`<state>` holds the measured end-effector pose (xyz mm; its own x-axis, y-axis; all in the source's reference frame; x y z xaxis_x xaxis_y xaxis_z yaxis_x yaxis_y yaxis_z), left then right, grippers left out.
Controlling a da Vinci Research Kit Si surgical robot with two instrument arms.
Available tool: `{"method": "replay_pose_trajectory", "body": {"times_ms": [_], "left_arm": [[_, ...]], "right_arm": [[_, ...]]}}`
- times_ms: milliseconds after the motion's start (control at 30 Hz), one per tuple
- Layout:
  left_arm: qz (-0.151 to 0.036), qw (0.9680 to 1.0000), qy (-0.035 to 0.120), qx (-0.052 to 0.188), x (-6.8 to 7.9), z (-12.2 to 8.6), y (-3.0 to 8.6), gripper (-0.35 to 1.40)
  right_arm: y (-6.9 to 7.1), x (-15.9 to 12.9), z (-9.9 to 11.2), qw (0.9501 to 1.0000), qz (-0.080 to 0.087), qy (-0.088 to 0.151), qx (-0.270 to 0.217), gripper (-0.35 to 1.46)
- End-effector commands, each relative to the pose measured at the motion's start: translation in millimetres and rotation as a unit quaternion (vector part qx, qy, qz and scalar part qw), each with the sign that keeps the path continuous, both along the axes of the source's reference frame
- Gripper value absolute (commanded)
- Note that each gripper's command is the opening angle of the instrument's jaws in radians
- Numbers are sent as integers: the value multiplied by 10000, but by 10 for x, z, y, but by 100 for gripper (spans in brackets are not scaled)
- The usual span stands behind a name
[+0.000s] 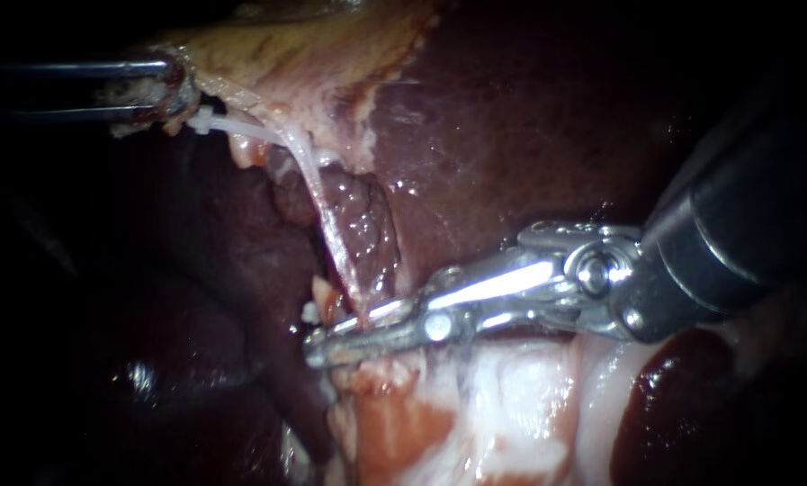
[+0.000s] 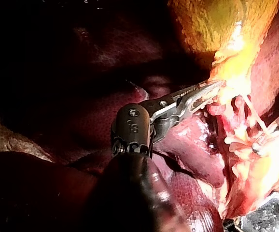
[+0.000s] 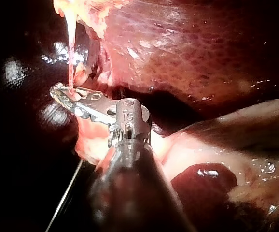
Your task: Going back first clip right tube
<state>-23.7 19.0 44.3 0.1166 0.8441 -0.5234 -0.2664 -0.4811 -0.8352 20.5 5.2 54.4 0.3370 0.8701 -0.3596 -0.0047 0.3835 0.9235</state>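
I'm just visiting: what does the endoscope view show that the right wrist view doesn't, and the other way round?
Only the endoscope view: the left instrument, jaws shut on the gallbladder. Only the right wrist view: a thin pale line beside the shaft, too faint to identify. Both: the right instrument with its tip at the foot of a stretched thin tube, against the dark liver.

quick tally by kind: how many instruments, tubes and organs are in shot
instruments: 2 (left instrument, right instrument)
tube: 1 (stretched tube)
organs: 2 (liver, gallbladder)
total: 5
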Motion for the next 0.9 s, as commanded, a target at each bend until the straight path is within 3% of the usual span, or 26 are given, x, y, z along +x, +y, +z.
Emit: {"method": "replay_pose_trajectory", "body": {"times_ms": [33, 100, 200, 267, 433, 533, 633, 900], "left_arm": [[0, 10000, 1, 0, 0, 0, 0, -35], [0, 10000, 1, 0, 0, 0, 0, -35], [1, 10000, 0, 0, 0, 0, 0, -35], [1, 10000, 0, -1, 0, 0, 0, -35], [1, 10000, 0, -1, 0, 1, 0, -35], [1, 10000, 0, -1, 0, 1, 0, -35], [1, 10000, 0, -1, 0, 1, 0, -35], [3, 10000, -1, -2, 1, 1, 0, -35]], "right_arm": [[0, 0, 1, 10000, -15, 8, 5, -35], [1, 1, 2, 9999, -64, 85, -118, -35], [-1, 4, 4, 9987, -132, 283, -391, 19], [-2, 9, 6, 9983, -147, 311, -477, 41], [-7, 15, 15, 9959, -182, 401, -785, 47], [-9, 14, 23, 9916, -231, 443, -1192, 49], [-7, 7, 26, 9821, -56, 232, -1867, 50], [-16, -49, 14, 9472, 114, 94, -3202, 50]]}}
